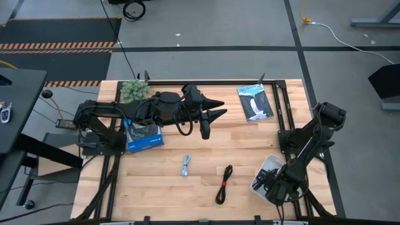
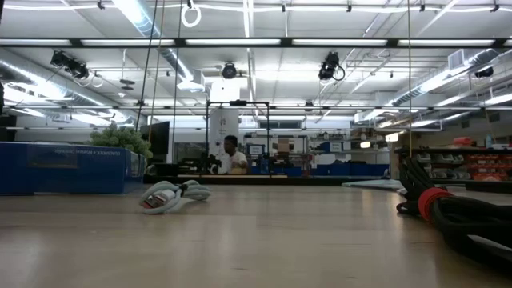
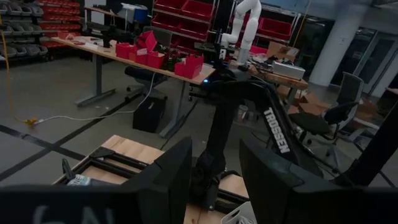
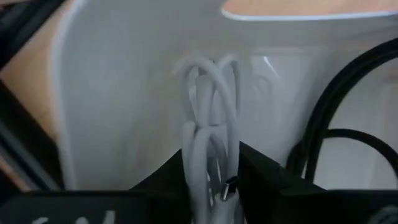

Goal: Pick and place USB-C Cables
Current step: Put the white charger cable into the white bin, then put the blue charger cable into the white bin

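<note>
The right gripper [image 4: 211, 180], pinching the white cable [image 4: 208, 124] inside the bin [image 4: 112, 93], could drag it back out if a loop snags on release.

A grey concrete floor [image 1: 250, 25] with dark tape lines and a hazard-striped mat [image 1: 56, 45] surrounds the wooden table [image 1: 250, 150]. Long ceiling lights [image 2: 240, 42] shine overhead; red bin shelving [image 3: 186, 9] lines the far wall.

Four cables: silver-grey [image 1: 186, 165], black-red [image 1: 224, 184], white [image 4: 208, 162], thin black [image 4: 323, 134]; one white bin [image 1: 265, 170].
</note>
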You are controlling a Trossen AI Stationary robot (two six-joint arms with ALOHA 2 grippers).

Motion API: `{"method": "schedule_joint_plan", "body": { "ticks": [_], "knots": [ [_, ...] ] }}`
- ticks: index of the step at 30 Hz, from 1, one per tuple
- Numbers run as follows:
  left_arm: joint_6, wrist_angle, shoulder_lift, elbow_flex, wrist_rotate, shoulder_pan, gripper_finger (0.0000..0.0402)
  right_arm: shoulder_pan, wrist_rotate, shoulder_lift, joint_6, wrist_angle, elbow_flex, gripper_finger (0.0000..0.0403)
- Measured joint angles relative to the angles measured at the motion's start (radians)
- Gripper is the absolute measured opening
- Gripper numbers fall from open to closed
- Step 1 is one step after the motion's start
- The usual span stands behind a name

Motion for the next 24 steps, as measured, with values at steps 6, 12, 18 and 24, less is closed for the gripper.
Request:
{"method": "schedule_joint_plan", "body": {
  "ticks": [6,12,18,24],
  "knots": [
    [0.000,0.000,0.000,0.000,0.000,-0.003,0.0142,-0.001,0.001,0.017,0.079,0.002,0.001,0.0149],
    [-0.031,-0.039,0.000,0.000,0.012,-0.003,0.0142,-0.001,0.000,-0.073,0.143,-0.013,0.000,0.0193],
    [-0.166,-0.242,0.002,0.000,0.048,-0.013,0.0142,0.000,0.013,-0.179,0.188,-0.125,0.053,0.0231],
    [-0.319,-0.443,0.058,-0.008,0.117,-0.057,0.0142,-0.008,0.206,-0.299,0.243,-0.195,0.130,0.0240]
  ]
}}
